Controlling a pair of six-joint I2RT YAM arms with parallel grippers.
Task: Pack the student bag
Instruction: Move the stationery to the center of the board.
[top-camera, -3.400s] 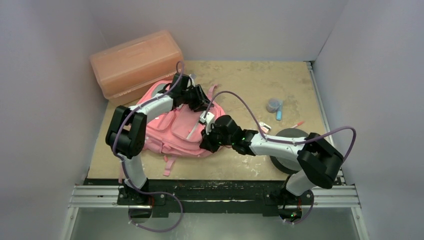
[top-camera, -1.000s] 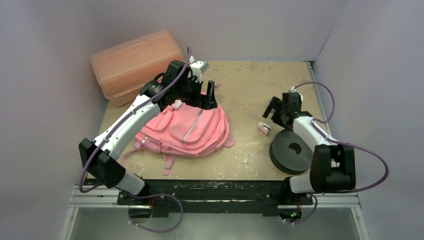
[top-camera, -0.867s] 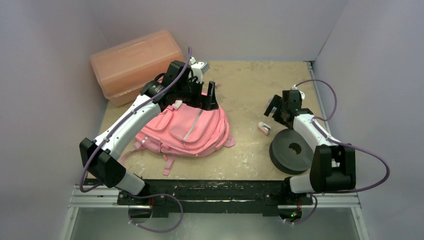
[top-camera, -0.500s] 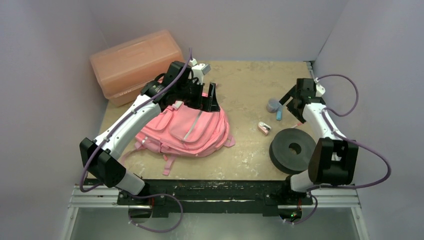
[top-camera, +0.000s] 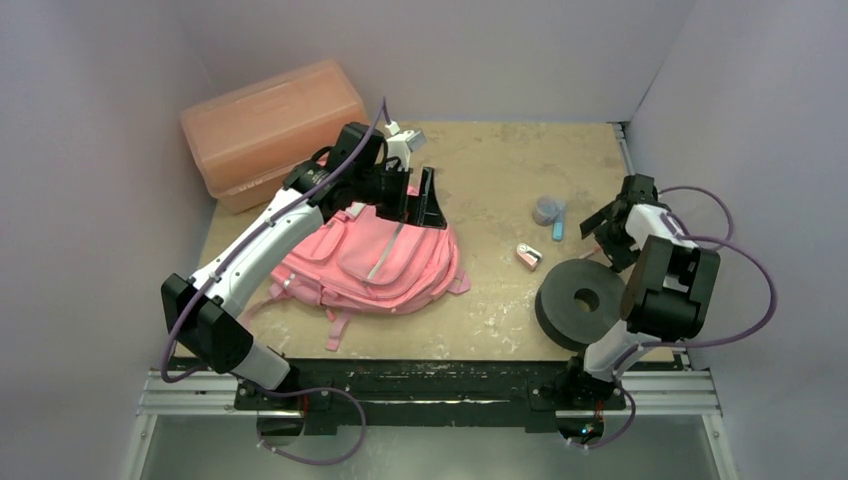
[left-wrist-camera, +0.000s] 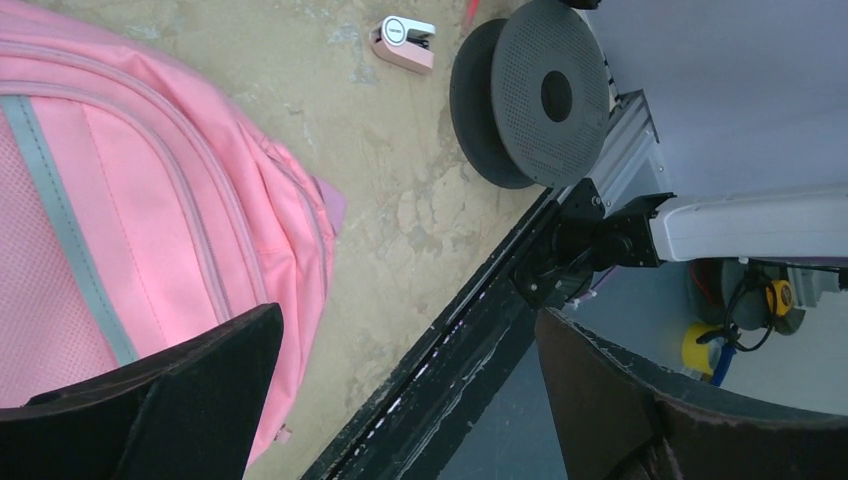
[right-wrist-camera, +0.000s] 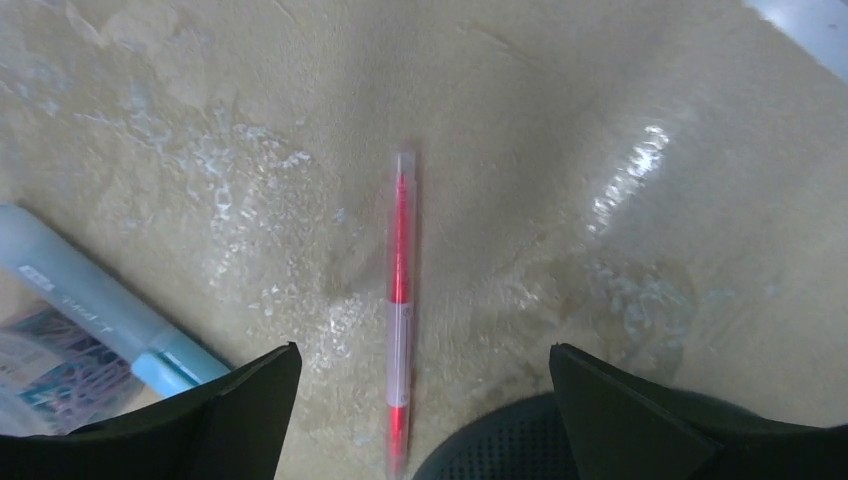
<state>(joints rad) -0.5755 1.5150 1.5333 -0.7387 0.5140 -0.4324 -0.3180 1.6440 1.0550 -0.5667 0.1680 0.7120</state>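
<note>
The student bag (top-camera: 365, 255), a soft pink backpack with grey strips, lies flat on the left half of the table; it also fills the left side of the left wrist view (left-wrist-camera: 120, 200). My left gripper (top-camera: 418, 205) hovers open above the bag's top right edge, with nothing between its fingers (left-wrist-camera: 408, 330). My right gripper (top-camera: 608, 232) is at the far right of the table, open and pointing down. A red pen (right-wrist-camera: 400, 300) lies on the table between its spread fingers (right-wrist-camera: 425, 355), untouched.
A salmon plastic box (top-camera: 270, 120) stands at the back left. A black spool (top-camera: 582, 300) sits by the right arm, close to the pen. A small pink item (top-camera: 528, 256), a grey-blue tub (top-camera: 546, 209) and a light blue stick (right-wrist-camera: 90, 300) lie mid-right.
My right arm has swung from over the pink backpack out to the far right and now hangs over the red pen. The left arm has risen and moved a little sideways, and its gripper has opened.
</note>
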